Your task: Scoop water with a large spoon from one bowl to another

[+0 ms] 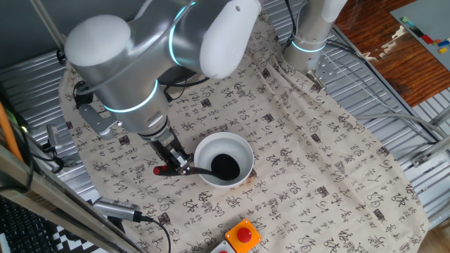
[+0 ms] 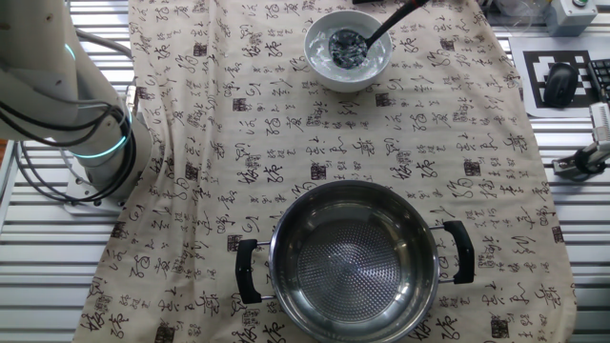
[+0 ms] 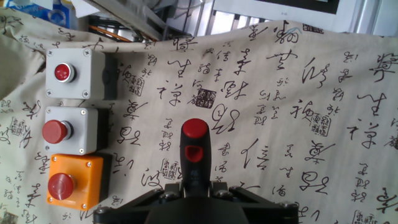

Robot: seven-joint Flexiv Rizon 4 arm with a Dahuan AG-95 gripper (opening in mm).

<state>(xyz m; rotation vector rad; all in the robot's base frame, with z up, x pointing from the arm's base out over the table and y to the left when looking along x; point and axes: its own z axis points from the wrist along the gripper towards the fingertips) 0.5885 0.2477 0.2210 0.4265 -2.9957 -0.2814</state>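
My hand [image 1: 181, 166] is clamped on the ladle [image 1: 211, 169] handle nr the red tip, so the cup sits dipped in the white bowl [image 1: 242, 151], prob. filling.

Calligraphy-print cloth [image 2: 381, 143] over ribbed table [image 2: 29, 257]

A beige cloth [image 2: 315, 143] printed with black calligraphy covers the ribbed metal counter [image 1: 365, 98]. Three button boxes [image 3: 71, 127] sit beside the pincer, and reddish wood flooring [image 1: 383, 42] lies beyond it.
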